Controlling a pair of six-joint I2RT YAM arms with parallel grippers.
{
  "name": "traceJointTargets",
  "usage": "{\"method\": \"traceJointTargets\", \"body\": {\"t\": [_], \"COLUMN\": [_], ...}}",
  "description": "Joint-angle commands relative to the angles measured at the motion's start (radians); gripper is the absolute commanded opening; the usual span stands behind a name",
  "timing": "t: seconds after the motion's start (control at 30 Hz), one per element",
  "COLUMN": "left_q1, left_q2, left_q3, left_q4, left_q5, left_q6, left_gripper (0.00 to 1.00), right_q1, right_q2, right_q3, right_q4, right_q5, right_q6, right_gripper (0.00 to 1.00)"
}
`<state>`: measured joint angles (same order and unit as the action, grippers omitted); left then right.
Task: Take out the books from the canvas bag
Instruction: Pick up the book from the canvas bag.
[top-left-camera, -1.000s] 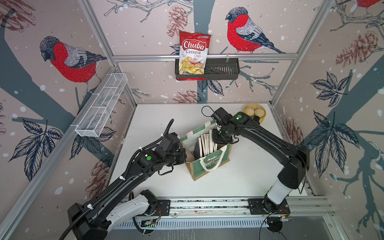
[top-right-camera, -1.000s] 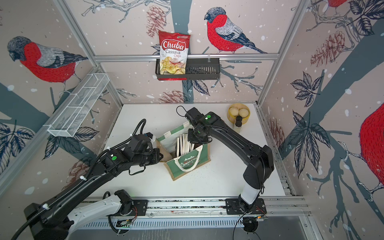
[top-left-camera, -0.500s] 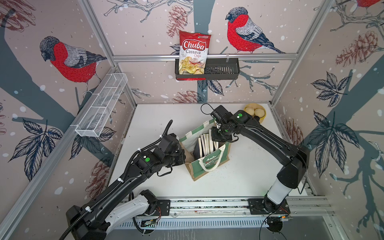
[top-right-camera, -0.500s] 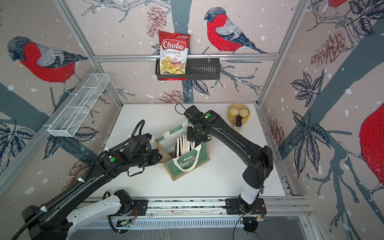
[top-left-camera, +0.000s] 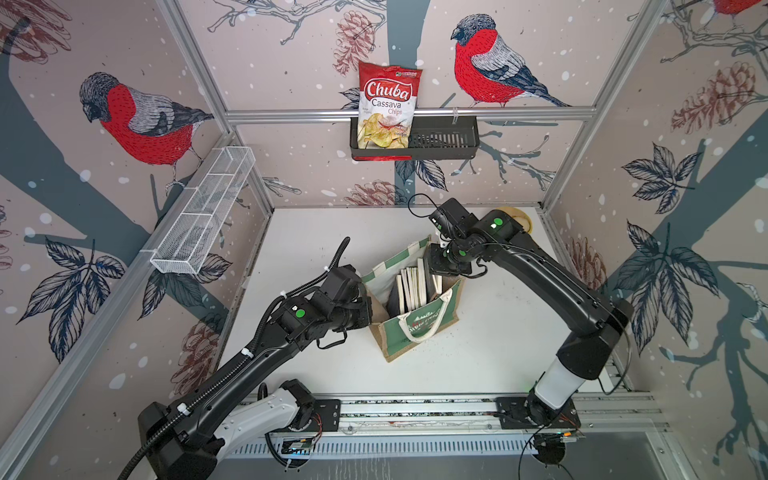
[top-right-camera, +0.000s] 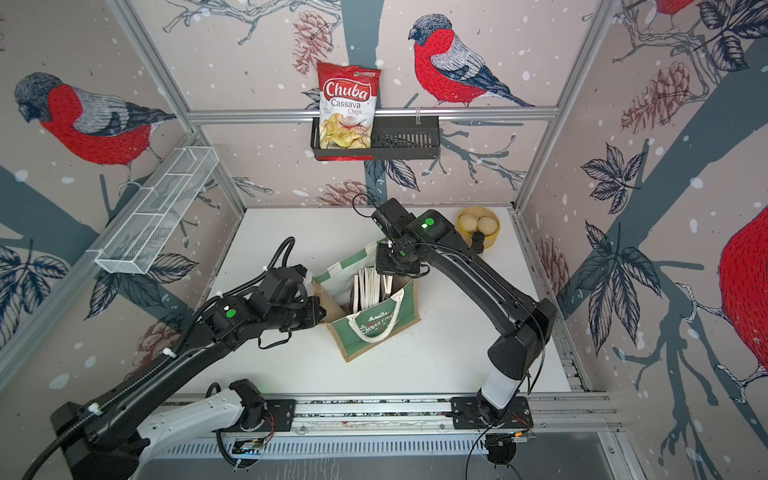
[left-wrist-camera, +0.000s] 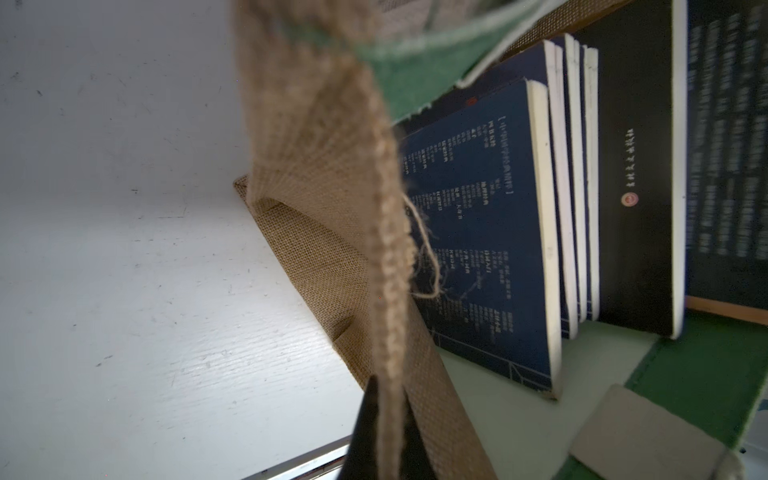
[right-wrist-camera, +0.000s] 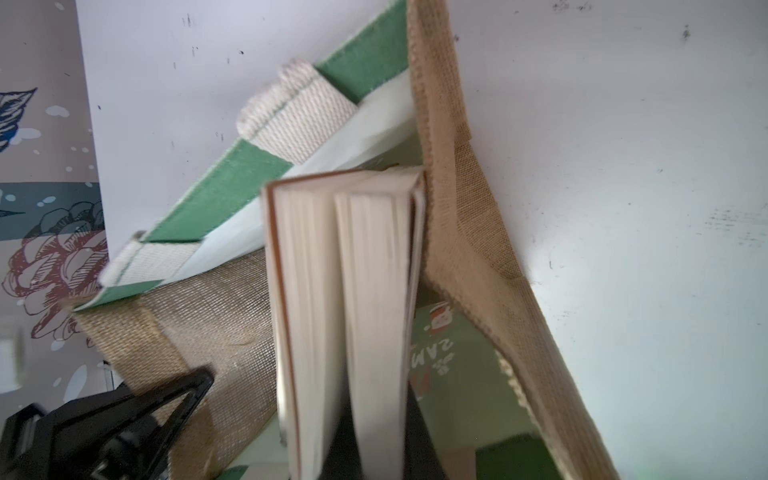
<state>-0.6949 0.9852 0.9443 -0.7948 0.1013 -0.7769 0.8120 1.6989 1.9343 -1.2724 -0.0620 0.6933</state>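
Right end effector (top-left-camera: 441, 274): jaws narrowed since a second ago and now pinch the page block of a book (right-wrist-camera: 374, 270) at the row's end in the canvas bag (top-left-camera: 392, 343).

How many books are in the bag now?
6 visible, all upright in the canvas bag: four navy books side by side, a black book next, then a dark one at the right gripper. More may be hidden.
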Motion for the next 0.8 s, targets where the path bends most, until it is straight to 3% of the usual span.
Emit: {"method": "traceJointTargets", "body": {"t": [0.0, 0.47, 0.6, 0.77], "left_q1": [0.003, 0.001, 0.001, 0.001], "left_q2": [0.009, 0.053, 0.059, 0.060], "left_q3": [0.005, 0.022, 0.019, 0.023], "left_q4": [-0.027, -0.029, -0.025, -0.030], "left_q5": [-0.033, -0.046, -0.045, -0.046], "left_q6": [0.014, 0.042, 0.038, 0.038], "left_gripper": [0.00, 0.00, 0.00, 0.00], "right_q1": [-0.008, -0.181, -0.246, -0.376], "right_q2": [0.007, -0.092, -0.172, -0.321], "right_q3": [0.087, 0.301, 0.255, 0.055], "right_q4": [-0.046, -0.005, 0.061, 0.215], "right_q5": [-0.012, -0.197, -0.209, -0.221], "right_q6": [-0.021, -0.008, -0.011, 0.007], "right_gripper": [0.01, 0.01, 0.01, 0.01]}}
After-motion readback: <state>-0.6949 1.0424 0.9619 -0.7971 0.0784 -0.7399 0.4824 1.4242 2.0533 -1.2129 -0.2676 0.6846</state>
